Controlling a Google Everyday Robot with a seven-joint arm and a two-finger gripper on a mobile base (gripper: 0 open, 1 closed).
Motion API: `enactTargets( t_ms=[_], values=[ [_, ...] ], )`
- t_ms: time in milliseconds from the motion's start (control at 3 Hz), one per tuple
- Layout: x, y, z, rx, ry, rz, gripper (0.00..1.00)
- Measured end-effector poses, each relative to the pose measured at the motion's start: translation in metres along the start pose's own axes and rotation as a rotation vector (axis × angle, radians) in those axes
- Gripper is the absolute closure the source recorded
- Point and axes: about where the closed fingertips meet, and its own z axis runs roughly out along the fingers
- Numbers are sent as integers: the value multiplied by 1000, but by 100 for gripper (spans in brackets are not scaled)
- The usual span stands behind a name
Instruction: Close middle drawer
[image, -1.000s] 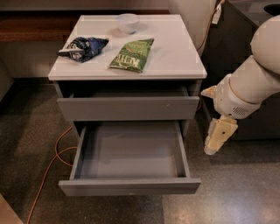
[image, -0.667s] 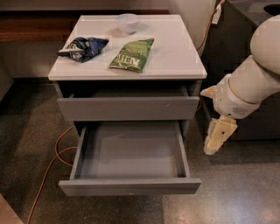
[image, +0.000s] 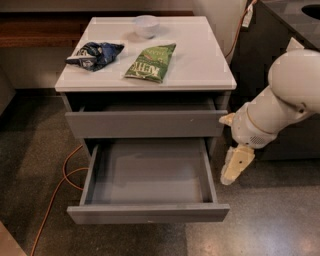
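Camera view.
- Looks down on a gray drawer cabinet topped by a white counter (image: 200, 65).
- Finds the middle drawer (image: 148, 213) pulled far out toward the camera, under the upper drawer (image: 145, 124). Shows a plain, handleless front slab and the gray floor of the tray in full view.
- Logs the upper drawer as standing slightly out from the cabinet, with a dark gap above its face and a tiny pale speck toward its right end.
- Places the gripper (image: 226, 149) at the cabinet's right side, on a white arm (image: 290, 85) reaching in from the right. Puts it level with the gap between the two drawer faces, apart from the middle drawer.
- Reads the jaws as spread wide, with nothing held. Marks one cream finger (image: 237, 164) hanging downward and the other tip just beside the upper drawer's right end; cannot tell whether that tip touches.
- Lists on the counter: a white bowl (image: 146, 25) at the back, a blue snack bag (image: 95, 54) at left, and a green snack bag (image: 151, 61) near the middle, all apart from each other.
- Records an orange cable (image: 60, 185) looping over the speckled floor, left of the middle drawer.
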Motion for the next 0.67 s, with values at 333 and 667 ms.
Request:
enactTargets(
  t_ms=[333, 667],
  values=[
    [-6, 9, 49, -53, -69, 0, 0],
    [-9, 14, 78, -58, -111, 0, 0]
  ],
)
